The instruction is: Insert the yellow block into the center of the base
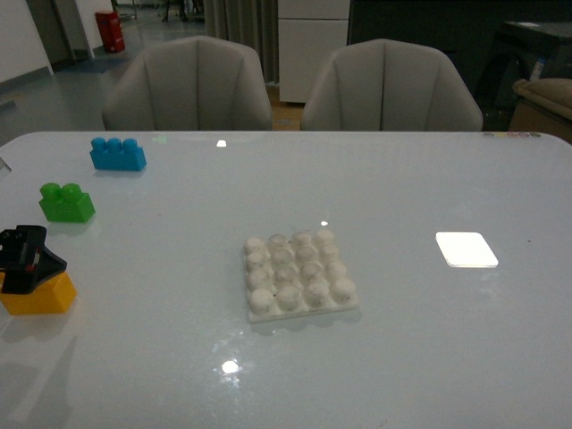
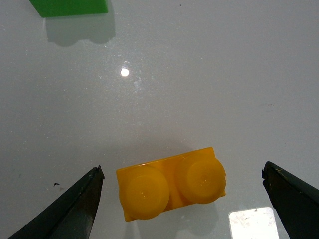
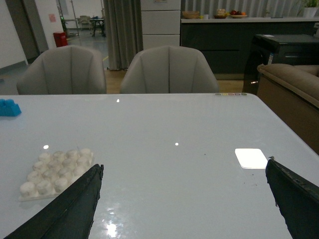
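your left gripper (image 2: pixel 182 172) hangs with its fingers spread wide, and the yellow block (image 2: pixel 172 189) sits on the table between them, studs up, turned a little askew to the fingers. there is a gap on both sides and neither finger touches it. just past the fingertips you see the edge of the green brick (image 2: pixel 70 7), and farther out along that side is the blue brick (image 1: pixel 117 154). the base (image 1: pixel 299 277) lies flat and well apart from this gripper, off toward your right arm's side, with no brick on its studs.

your right gripper (image 3: pixel 184 164) is also spread apart and holds nothing. the base is ahead of it, beyond one finger, and a flat white rectangle (image 3: pixel 250 158) lies near the other.

the table (image 1: pixel 402 179) is glossy white and throws back small ceiling-light glints. behind its far edge stand two pale upholstered chairs (image 1: pixel 188 85). the room is dim, with a dark counter (image 3: pixel 224 40), curtains and a brown sofa arm (image 3: pixel 291 82).
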Motion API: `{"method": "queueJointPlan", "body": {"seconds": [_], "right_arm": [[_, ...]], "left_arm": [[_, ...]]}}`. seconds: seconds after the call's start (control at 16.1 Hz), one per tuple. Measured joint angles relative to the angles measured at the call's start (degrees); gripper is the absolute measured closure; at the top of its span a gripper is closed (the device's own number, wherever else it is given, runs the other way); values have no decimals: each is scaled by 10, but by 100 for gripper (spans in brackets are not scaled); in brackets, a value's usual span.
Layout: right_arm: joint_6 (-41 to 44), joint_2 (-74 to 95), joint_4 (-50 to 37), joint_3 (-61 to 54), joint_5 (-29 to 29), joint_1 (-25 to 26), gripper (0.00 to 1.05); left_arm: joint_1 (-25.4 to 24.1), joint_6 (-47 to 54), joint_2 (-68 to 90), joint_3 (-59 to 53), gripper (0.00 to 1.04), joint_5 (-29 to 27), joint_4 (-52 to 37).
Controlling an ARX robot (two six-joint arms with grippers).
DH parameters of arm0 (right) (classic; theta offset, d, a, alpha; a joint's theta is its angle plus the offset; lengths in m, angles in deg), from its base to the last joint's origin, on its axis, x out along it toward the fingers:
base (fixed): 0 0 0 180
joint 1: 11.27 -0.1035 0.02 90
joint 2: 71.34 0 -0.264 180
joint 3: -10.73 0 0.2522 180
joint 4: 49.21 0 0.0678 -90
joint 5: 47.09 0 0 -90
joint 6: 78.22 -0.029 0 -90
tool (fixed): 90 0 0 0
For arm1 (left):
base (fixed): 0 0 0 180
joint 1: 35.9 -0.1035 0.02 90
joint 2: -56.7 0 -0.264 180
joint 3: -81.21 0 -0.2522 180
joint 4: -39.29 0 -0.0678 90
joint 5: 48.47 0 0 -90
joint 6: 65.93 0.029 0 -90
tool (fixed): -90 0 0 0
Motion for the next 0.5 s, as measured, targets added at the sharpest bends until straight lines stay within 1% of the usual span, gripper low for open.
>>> {"method": "queueJointPlan", "body": {"seconds": [0.5], "right_arm": [[0, 0, 0, 0, 0, 0, 6]], "left_arm": [[9, -14, 41, 7, 7, -26, -15]]}}
